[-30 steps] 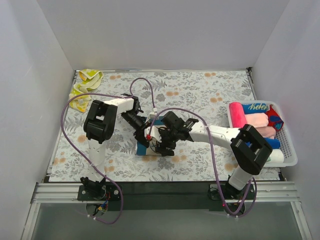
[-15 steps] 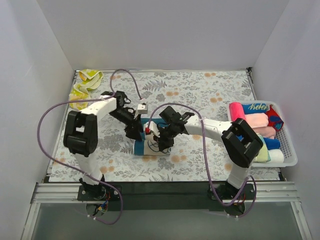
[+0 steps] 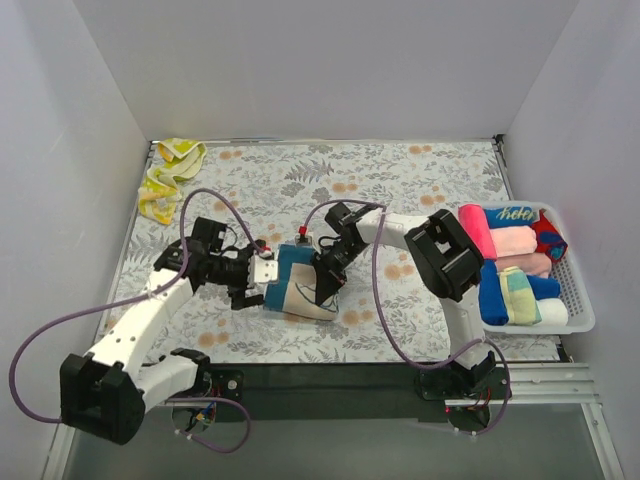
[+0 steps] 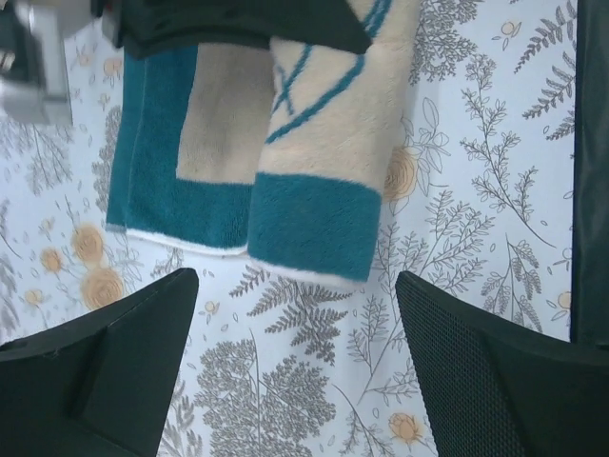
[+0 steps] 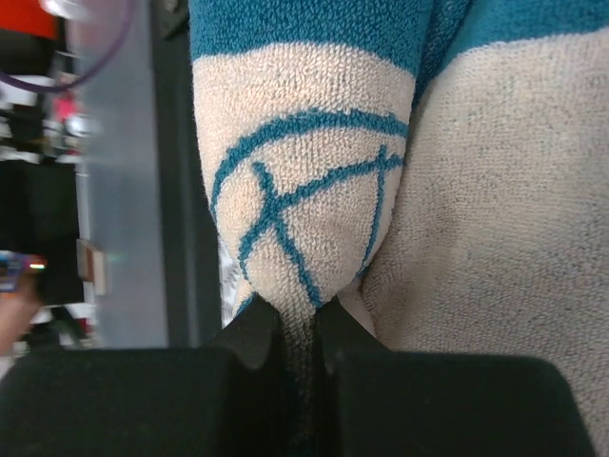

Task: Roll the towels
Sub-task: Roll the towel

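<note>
A tan-and-blue towel (image 3: 296, 290) lies partly folded on the floral table covering. My right gripper (image 3: 326, 274) is shut on a fold of it; in the right wrist view the cloth (image 5: 304, 190) is pinched between its jaws (image 5: 291, 328). My left gripper (image 3: 258, 281) stands open just left of the towel. In the left wrist view its fingers (image 4: 514, 381) flank bare covering, with the towel's blue edge (image 4: 309, 224) ahead of them. A crumpled yellow towel (image 3: 170, 176) lies at the far left corner.
A white slotted basket (image 3: 585, 300) at the right edge holds several rolled towels, among them a pink one (image 3: 476, 230) and a blue one (image 3: 488, 295). The floral covering (image 3: 400, 180) spans the table. White walls enclose three sides.
My left gripper opened, let go of the towel and drew back to its left side as that arm rose. My right gripper shut on a fold of the towel.
</note>
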